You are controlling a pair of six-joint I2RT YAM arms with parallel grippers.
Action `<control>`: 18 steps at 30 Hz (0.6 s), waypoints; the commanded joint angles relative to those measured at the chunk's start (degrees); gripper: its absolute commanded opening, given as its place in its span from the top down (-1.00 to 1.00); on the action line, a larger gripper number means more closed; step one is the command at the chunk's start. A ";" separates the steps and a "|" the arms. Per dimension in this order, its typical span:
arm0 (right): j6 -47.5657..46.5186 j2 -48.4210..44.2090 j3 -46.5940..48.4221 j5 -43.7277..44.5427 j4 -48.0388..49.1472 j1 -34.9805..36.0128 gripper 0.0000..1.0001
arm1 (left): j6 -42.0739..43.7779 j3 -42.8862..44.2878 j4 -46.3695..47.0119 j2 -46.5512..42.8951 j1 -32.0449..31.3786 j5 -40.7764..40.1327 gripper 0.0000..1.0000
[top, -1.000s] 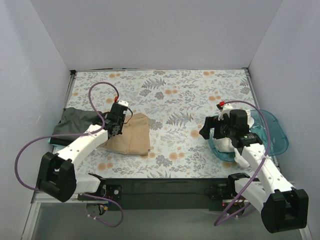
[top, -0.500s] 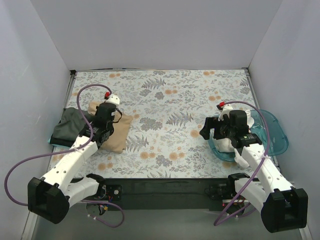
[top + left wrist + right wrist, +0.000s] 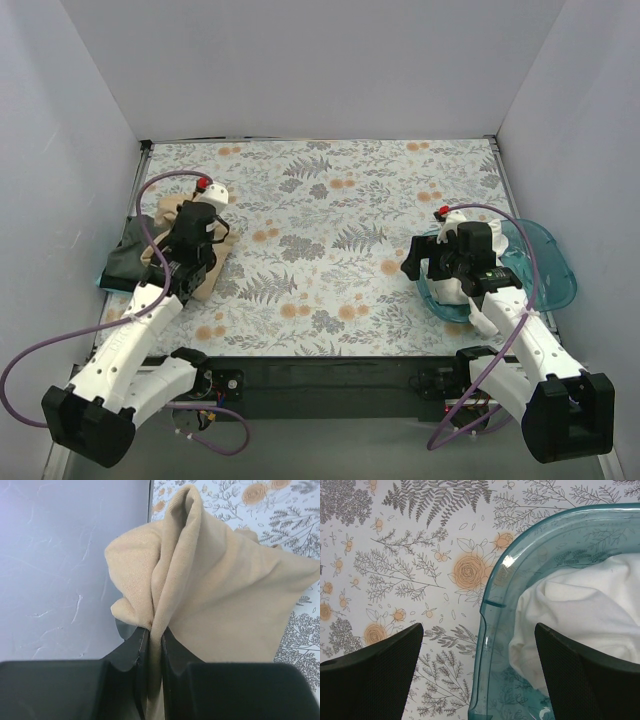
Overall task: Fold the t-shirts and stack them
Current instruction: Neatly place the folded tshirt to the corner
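— Leftward has gone the tan cloth t-shirt point(image 3: 225, 595), now at the worktop's point(image 3: 330, 200) left edge, held by the left gripper point(image 3: 154, 636), jaws clenched on a fold.
— And the right gripper point(image 3: 477, 675)?
— Jaws wide, released, above the translucent teal plastic tub point(image 3: 490, 600) at the right edge; a white cloth t-shirt point(image 3: 580, 610) lies inside.

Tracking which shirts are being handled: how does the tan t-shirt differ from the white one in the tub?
The tan t-shirt is pinched in the shut left gripper; the white t-shirt lies untouched below the open right gripper. The tan one is at the left edge of the floral covering; the white one sits in the teal tub on the right. Both are soft cloth, bunched rather than flat.
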 commanded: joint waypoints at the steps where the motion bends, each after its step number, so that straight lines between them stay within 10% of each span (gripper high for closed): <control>1: 0.49 -0.56 -0.21 1.63 2.21 -0.39 -0.97 | 1.34 6.43 -0.34 -2.65 0.34 -0.06 1.00; 18: 0.67 -1.18 -0.39 3.74 2.04 -0.57 -0.97 | 6.17 3.90 4.38 -0.72 4.90 2.68 1.00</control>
